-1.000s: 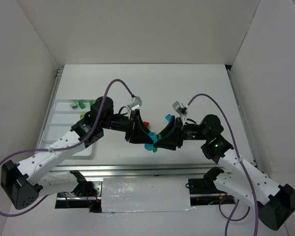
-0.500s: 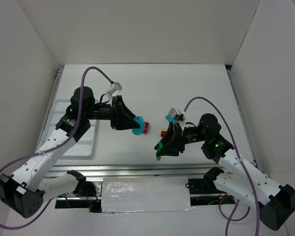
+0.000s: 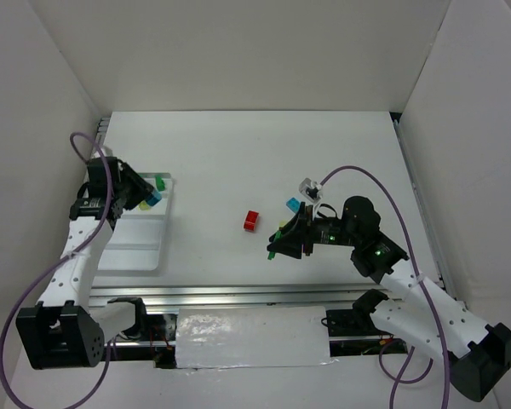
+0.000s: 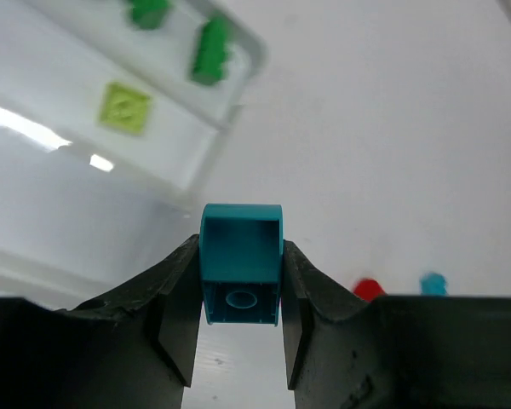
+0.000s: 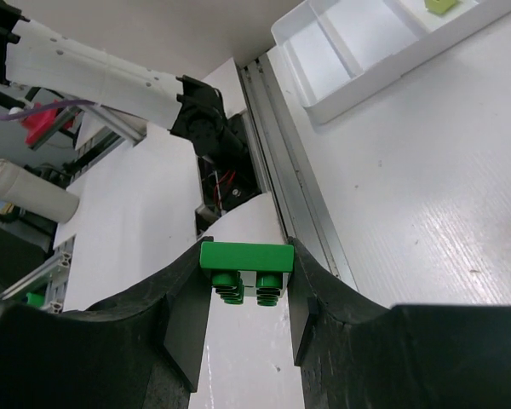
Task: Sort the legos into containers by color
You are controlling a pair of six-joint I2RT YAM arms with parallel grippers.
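Left arm (image 3: 77,247) swung to tray (image 3: 128,249), teal brick (image 4: 241,264) between its fingers (image 4: 175,294).

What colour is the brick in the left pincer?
Teal brick, clearest in the left wrist view.

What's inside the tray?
Two dark green bricks in the end compartment, one lime brick in the next. The left arm and left tool, gripping a teal brick, hide parts of the tray.

One overhead, two wrist-close; shared tray (image 3: 136,247)
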